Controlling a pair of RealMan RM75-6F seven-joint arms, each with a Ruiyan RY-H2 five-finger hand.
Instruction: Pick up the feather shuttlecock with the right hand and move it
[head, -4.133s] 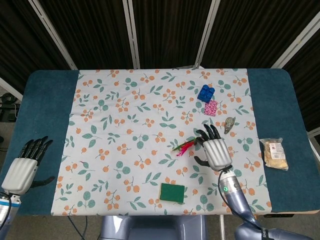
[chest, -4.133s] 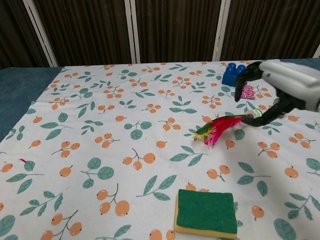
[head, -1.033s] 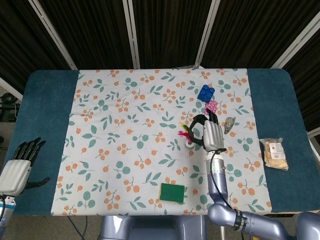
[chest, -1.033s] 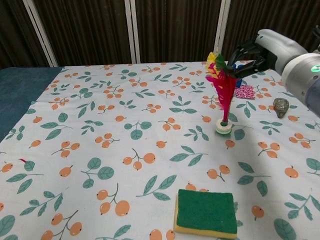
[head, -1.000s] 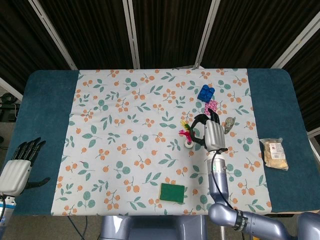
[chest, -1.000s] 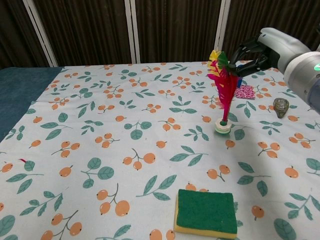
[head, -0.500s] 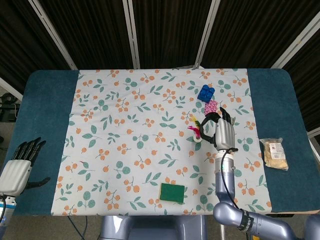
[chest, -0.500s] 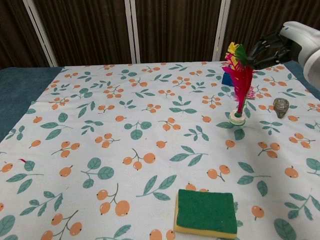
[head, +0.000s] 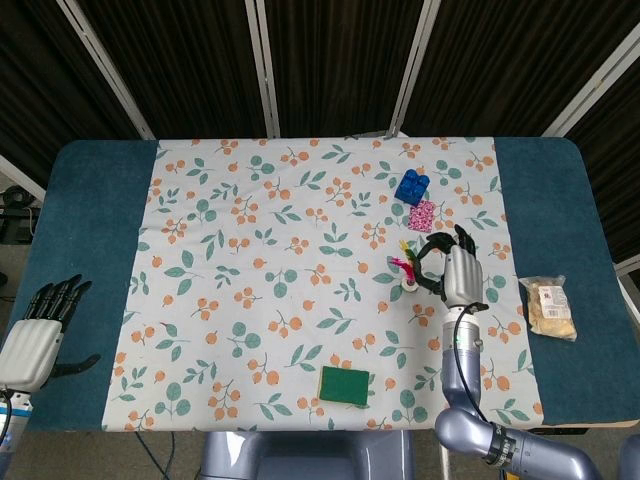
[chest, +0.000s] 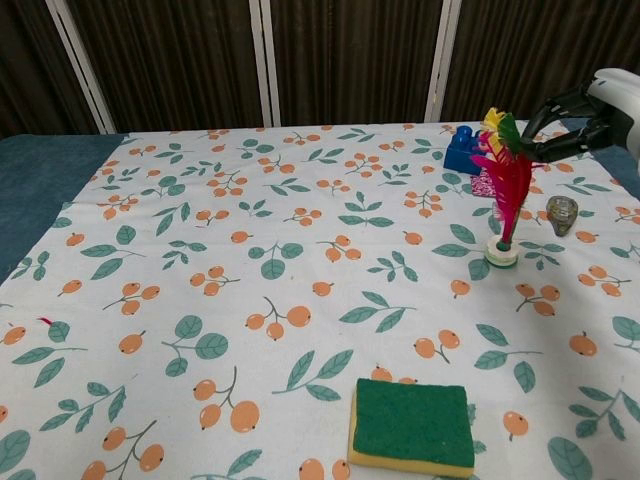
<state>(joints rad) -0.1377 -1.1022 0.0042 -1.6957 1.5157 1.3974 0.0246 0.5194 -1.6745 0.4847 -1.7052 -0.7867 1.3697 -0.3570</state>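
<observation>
The feather shuttlecock (chest: 505, 190) stands upright, pink, yellow and green feathers on top and its white base low over the floral cloth. My right hand (chest: 588, 118) reaches in from the right and pinches the feather tips between its fingertips. From above, the shuttlecock (head: 408, 269) shows just left of the right hand (head: 460, 268), whose fingers curl toward it. I cannot tell whether the base touches the cloth. My left hand (head: 36, 334) hangs off the table's front left corner, fingers apart and holding nothing.
A blue brick (chest: 462, 148) and a pink patterned piece (head: 423, 214) lie just behind the shuttlecock. A small grey object (chest: 562, 213) sits to its right. A green sponge (chest: 413, 425) lies near the front edge. A snack packet (head: 552, 308) rests on the blue table at right.
The right hand has lifted the shuttlecock from lying flat to upright and carried it first left, then back right across the cloth. The left hand has stayed put.
</observation>
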